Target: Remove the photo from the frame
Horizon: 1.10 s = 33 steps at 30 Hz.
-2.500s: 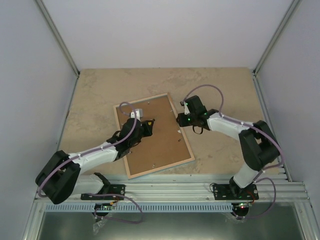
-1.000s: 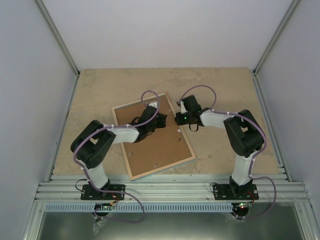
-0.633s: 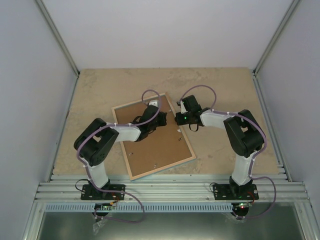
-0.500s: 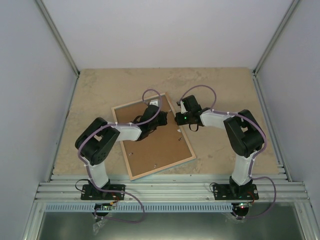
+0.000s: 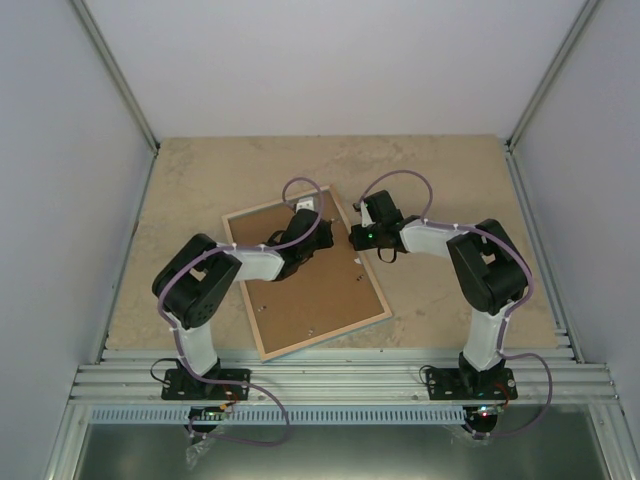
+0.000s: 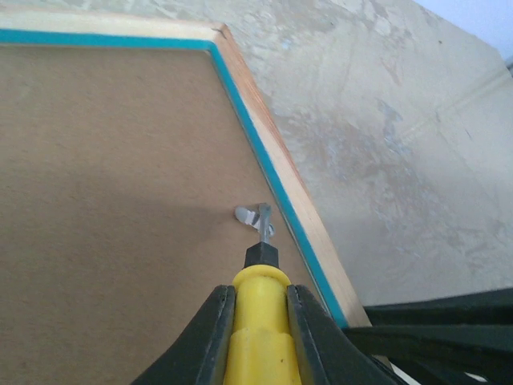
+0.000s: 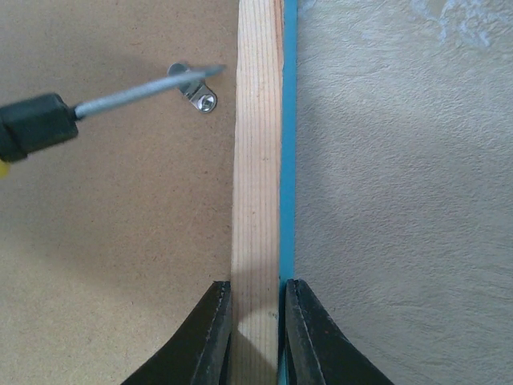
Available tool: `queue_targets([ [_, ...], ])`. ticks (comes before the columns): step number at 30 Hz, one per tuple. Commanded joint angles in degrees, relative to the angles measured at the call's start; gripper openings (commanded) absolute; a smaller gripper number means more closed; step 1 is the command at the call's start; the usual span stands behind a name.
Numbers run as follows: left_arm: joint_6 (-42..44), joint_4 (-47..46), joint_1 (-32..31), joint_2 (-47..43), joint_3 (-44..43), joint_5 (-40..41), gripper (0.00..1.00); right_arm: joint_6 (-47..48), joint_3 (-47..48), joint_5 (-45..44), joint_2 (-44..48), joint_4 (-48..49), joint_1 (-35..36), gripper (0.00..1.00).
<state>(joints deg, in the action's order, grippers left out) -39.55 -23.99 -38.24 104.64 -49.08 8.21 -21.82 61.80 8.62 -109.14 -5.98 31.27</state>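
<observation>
Near side first: the frame (image 5: pixel 325 337) lies back-up and skewed on the table (image 5: pixel 450 180), its near corner right by the table's front edge. There is bare tabletop to its left, right and far side, most of it on the right. A brown backing board (image 5: pixel 310 295) fills the frame inside the rim. The photo is hidden; only the back shows.

Further out, both arms meet at the far half of the frame's right rail. The left gripper (image 6: pixel 259 293) is clamped on a screwdriver (image 6: pixel 258 341) with a yellow handle, black collar and metal shaft. Its tip is at a small metal turn clip (image 6: pixel 255 216) on the board, just inside the rail; actual contact is unclear. The right gripper (image 7: pixel 256 289) is pinched on the rail itself, one finger on the board side and one on the outer side, with table just beside it.

Top view only: whole frame outline, both arms, the grippers close together, jaws too small to read. Left wrist only: the far corner of the frame, and a turquoise strip between board and wood. Right wrist only: the rail's wood grain, its turquoise outer face, the clip's screw hole, and the shaft coming in from the left.

Frame look: thin, pale wood back, bright turquoise edges. The board is plain fibreboard, with small fittings near its other edges.
</observation>
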Motion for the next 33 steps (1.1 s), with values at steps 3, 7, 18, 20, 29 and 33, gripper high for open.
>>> queue_targets([
  [3,-1.5,0.0,0.4,0.1,-0.6,5.8,0.00,0.3,-1.3,2.2,-1.6,-1.2,0.0,0.07],
  [7,-1.7,-0.5,0.4,-0.7,0.0,4.3,0.00,0.3,-1.3,2.0,-1.5,-1.2,0.0,0.07],
  [18,-2.1,0.3,0.4,-2.8,2.0,1.0,0.00,0.1,-1.4,1.7,-1.3,-1.3,0.0,0.07],
  [20,-2.1,0.7,0.4,-3.1,2.1,0.7,0.00,0.1,-1.4,1.7,-1.3,-1.3,0.0,0.07],
  [29,-2.9,1.9,0.4,-3.9,3.2,0.0,0.00,0.1,-1.4,1.4,-1.2,-1.4,0.0,0.07],
  [33,-3.0,2.0,0.4,-5.3,3.6,0.5,0.00,0.0,-1.5,1.1,-1.1,-1.3,0.0,0.07],
])
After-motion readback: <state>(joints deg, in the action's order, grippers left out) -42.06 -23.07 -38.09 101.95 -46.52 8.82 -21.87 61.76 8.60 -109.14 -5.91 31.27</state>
